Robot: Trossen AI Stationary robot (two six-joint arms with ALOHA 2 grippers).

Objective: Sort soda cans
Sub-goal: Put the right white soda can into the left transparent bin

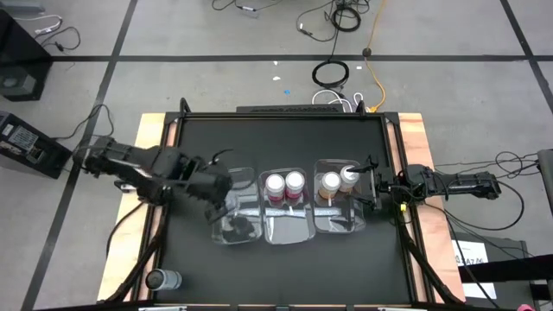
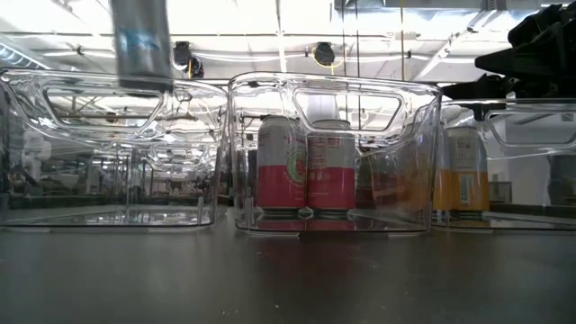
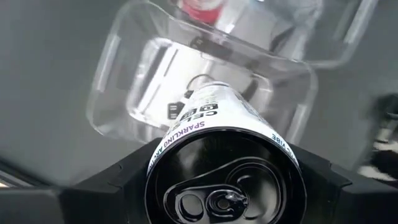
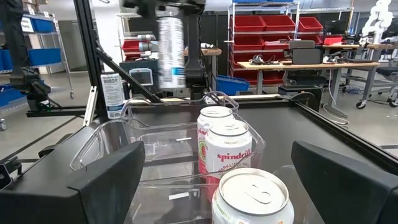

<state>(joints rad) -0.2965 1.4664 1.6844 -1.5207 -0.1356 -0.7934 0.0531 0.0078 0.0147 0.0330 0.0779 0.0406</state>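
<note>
Silver can [image 2: 141, 43]: upright, long axis vertical, top toward the wrist, clamped in left tool [image 3: 224, 180] above the empty left bin [image 1: 233, 216]. Right tool [image 1: 373, 186]: fully spread, empty, beside the right bin [image 1: 339, 220].

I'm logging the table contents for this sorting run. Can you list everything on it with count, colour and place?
clear bins: three, side by side mid-table
red-pink cans: two, upright in the middle bin
orange cans: two, in the bin on the right arm's side
silver can: one, held above the empty bin on the left arm's side
second silver can: one, standing near the table's front left corner
left gripper: closed around the silver can
right gripper: open, at the orange cans' bin
</note>
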